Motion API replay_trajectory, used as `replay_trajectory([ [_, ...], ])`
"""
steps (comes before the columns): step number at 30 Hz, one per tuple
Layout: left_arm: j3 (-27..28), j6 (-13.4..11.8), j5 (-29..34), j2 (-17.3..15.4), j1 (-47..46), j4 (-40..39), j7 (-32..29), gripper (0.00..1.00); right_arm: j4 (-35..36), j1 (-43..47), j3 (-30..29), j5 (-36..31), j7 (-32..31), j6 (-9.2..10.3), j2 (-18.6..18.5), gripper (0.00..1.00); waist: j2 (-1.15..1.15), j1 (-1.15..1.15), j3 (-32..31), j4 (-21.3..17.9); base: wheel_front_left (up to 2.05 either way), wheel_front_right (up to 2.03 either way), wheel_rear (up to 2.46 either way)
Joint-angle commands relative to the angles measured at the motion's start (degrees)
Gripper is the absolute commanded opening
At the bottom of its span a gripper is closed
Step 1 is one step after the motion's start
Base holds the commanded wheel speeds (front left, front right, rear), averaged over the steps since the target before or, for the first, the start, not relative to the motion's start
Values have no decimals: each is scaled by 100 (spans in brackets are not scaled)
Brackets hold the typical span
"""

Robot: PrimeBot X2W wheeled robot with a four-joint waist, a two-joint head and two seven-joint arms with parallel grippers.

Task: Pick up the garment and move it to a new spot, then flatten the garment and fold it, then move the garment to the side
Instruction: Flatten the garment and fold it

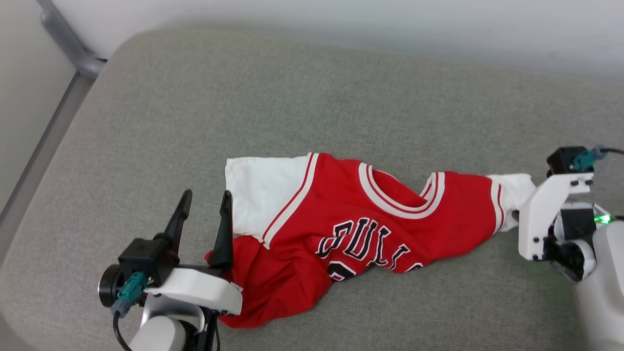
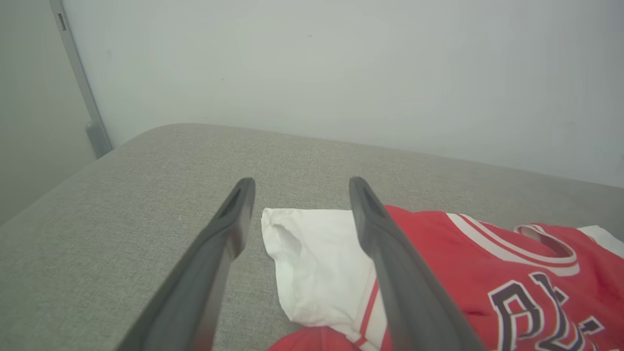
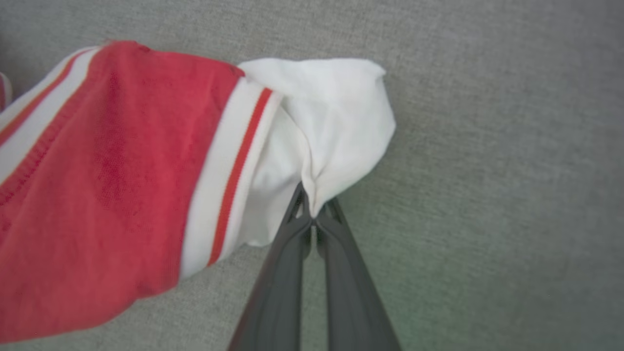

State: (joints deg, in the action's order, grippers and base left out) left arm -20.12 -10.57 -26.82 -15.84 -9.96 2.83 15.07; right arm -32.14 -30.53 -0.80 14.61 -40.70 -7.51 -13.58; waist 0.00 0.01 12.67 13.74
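The garment lies rumpled on the grey cushion, a red jersey with white sleeves, striped trim and black-and-white lettering. My left gripper stands open at its left edge, one finger over the red hem, nothing between the fingers. In the left wrist view the open left gripper frames the white sleeve. My right gripper is shut on the white right sleeve, pinching a fold of its edge. In the head view the right arm's wrist hides those fingers beside that sleeve.
The grey cushion stretches wide behind and around the garment. A pale wall rises behind it and a grey metal frame runs along the left side.
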Motion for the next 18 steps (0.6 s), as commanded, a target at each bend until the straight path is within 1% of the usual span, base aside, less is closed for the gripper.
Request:
replay_trajectory([
  [1, 20, 45, -20, 5, 111, 79, 13, 100, 204, 300, -23, 52, 109, 4, -67, 0, 0, -1, -219, -97, 0, 0, 0],
  [5, 41, 70, -121, -68, 272, 228, -54, 100, 871, 861, -120, 59, 333, 4, -119, 0, 0, -1, -551, -211, 0, 0, 0],
  [9, 70, 23, -209, -150, 451, 240, -230, 100, 1459, 1562, -326, 51, 327, 4, -66, 0, 0, -1, -842, -312, 0, 0, 0],
  [11, 87, 14, -263, -219, 531, 198, -354, 100, 1774, 1911, -449, -9, 360, 4, -22, 0, 0, -1, -950, -347, 0, 0, 0],
  [14, 181, -6, -357, -388, 652, 121, -562, 100, 2221, 2383, -644, -47, 495, 4, 143, 0, 0, -1, -1076, -424, 0, 0, 0],
  [15, 181, -6, -357, -388, 652, 121, -562, 100, 2221, 2383, -644, -47, 495, 4, 143, 0, 0, -1, -1076, -424, 0, 0, 0],
  [18, 262, 48, -491, -597, 703, -25, -875, 100, 2636, 2684, -771, -86, 550, 5, 288, 0, 0, -1, -1072, -524, 0, 0, 0],
])
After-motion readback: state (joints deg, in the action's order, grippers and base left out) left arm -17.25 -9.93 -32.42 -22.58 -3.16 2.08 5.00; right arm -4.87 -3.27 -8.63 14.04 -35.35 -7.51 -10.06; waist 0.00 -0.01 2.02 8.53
